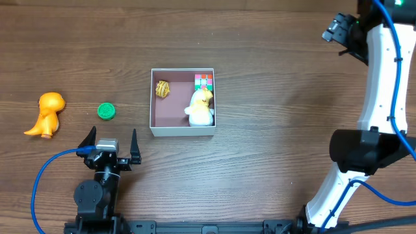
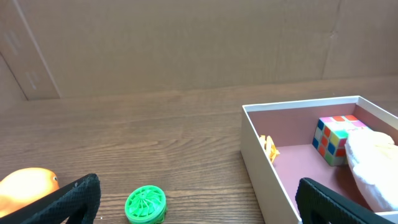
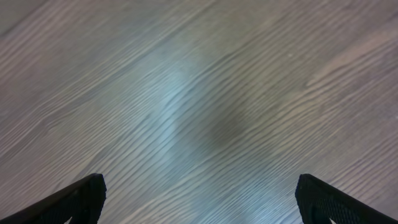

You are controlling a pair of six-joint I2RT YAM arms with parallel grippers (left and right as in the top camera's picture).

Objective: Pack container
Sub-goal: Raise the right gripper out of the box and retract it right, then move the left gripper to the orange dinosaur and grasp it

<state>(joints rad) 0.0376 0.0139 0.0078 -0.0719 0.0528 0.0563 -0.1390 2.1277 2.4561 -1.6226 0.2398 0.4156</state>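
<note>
Two toys, an orange dinosaur [image 1: 45, 114] and a ribbed green disc [image 1: 106, 111], lie by the spread, empty left gripper [image 1: 109, 144]; at centre, the square white container [image 1: 182, 131] holds a woven yellow ball [image 1: 162, 89], colour cube [image 1: 203, 80] and white plush [image 1: 200, 110]; the right gripper [image 3: 199, 193] gapes empty.

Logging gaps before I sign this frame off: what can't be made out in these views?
- Small yellow thing in the container: too small overhead; in the left wrist view the container's wall hides most of it.
- Orange dinosaur toy: left wrist view, cut off by the bottom-left corner.
- White plush toy: left wrist view, cut off by the right edge.
- Right gripper: overhead, small and dark; finger spread unreadable there.
</note>
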